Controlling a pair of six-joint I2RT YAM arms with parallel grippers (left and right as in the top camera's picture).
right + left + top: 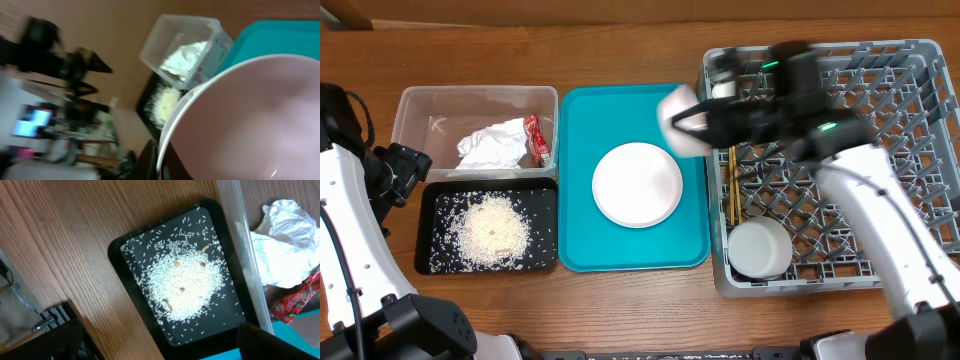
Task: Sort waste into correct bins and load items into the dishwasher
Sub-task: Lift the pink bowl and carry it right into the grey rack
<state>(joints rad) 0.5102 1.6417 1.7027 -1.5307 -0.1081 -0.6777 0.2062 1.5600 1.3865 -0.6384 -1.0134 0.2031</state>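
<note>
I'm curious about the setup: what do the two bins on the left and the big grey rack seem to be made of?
The clear tub looks like thin glossy plastic: you see the napkin through its walls. The black tray holding the rice seems matte plastic, with rounded moulded corners. The grey rack appears to be rigid moulded plastic, an open grid with upright pegs, dull in finish.

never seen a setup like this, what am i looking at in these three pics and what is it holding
Two robot arms work at a wooden table. One picture looks down from above; the other two come from cameras on each wrist. On the table sit a clear tub with a napkin and red wrapper, a black tray of rice, a teal tray carrying a white plate, and a grey dish rack with a bowl and chopsticks. The right gripper holds a blurred pinkish bowl by its rim. The left gripper's jaws are open.
</note>
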